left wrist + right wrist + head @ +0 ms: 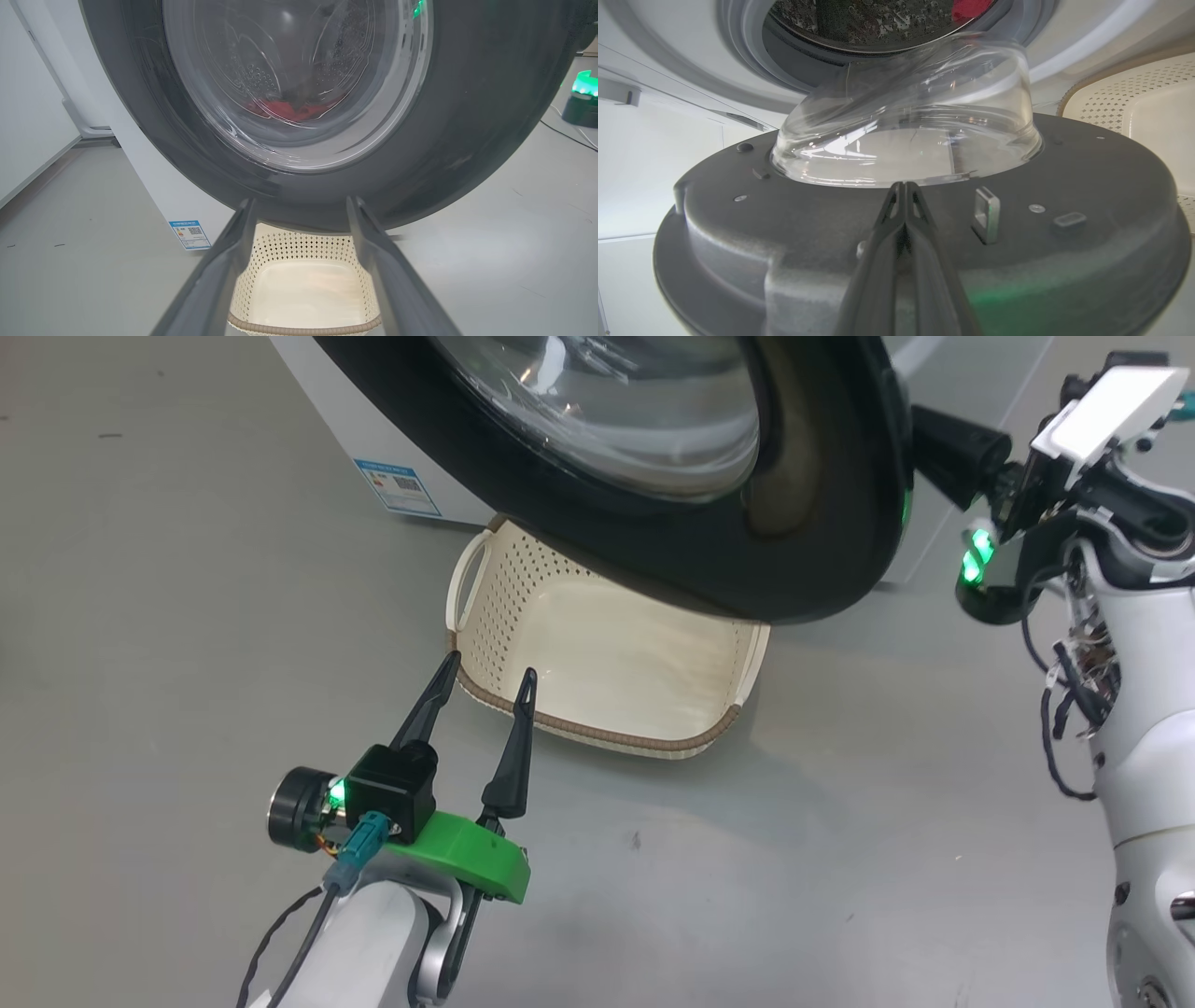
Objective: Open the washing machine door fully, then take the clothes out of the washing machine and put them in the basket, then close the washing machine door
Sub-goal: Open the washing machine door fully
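The glossy black washing machine door [822, 523] stands partly open and hangs over the cream basket [607, 663] on the floor. Through its glass bowl window [289, 84] I see the red clothes [299, 108] lying in the drum. My left gripper [492, 667] is open and empty, with its tips at the basket's near rim [303, 329]. My right gripper [903, 186] is shut with nothing in it. It lies against the door's grey inner face [1064, 252], just below the bowl window [906, 116]. The drum [859, 18] and a bit of the red clothes [971, 7] show beyond.
The white washing machine [373, 429] carries a small blue label [397, 485] low on its front. Grey floor [840, 849] surrounds the basket. A white wall [28, 116] stands to the machine's left. My right arm [1139, 709] stands at the door's free edge.
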Robot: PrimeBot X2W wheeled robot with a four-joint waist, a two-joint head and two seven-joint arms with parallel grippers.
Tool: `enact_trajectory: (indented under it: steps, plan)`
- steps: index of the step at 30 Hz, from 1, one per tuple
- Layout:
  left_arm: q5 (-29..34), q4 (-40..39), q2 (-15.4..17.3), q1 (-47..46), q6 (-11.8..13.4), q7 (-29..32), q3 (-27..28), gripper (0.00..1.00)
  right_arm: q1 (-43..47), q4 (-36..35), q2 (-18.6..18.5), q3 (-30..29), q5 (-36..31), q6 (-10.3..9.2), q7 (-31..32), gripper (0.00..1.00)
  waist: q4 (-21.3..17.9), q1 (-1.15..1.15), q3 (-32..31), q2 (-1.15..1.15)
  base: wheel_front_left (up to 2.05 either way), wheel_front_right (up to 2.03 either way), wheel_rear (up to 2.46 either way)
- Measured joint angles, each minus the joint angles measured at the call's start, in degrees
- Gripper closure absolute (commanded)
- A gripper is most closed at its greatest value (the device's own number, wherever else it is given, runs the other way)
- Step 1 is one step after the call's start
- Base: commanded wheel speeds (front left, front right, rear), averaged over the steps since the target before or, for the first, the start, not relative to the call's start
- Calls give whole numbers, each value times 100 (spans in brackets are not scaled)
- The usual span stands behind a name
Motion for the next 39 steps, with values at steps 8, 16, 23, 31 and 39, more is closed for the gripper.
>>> enact_trajectory:
  steps: [8,16,23,31,39]
  plan:
    - [8,91,3,180,0,0,102,0,395,11,215,71,99,94,85,100,9,0,-264,0,0,0,0]
    - [14,199,5,348,0,0,127,0,844,-3,341,232,191,177,202,100,21,0,-545,0,0,0,0]
    - [64,279,7,451,0,0,144,0,1174,-53,425,361,211,222,226,100,71,0,-761,0,0,0,0]
    - [98,359,10,542,0,0,142,0,1612,-133,475,533,283,244,220,100,179,0,-1009,0,0,0,0]
    - [97,426,13,691,0,0,144,0,1925,-296,495,708,334,248,34,100,358,0,-1211,0,0,0,0]
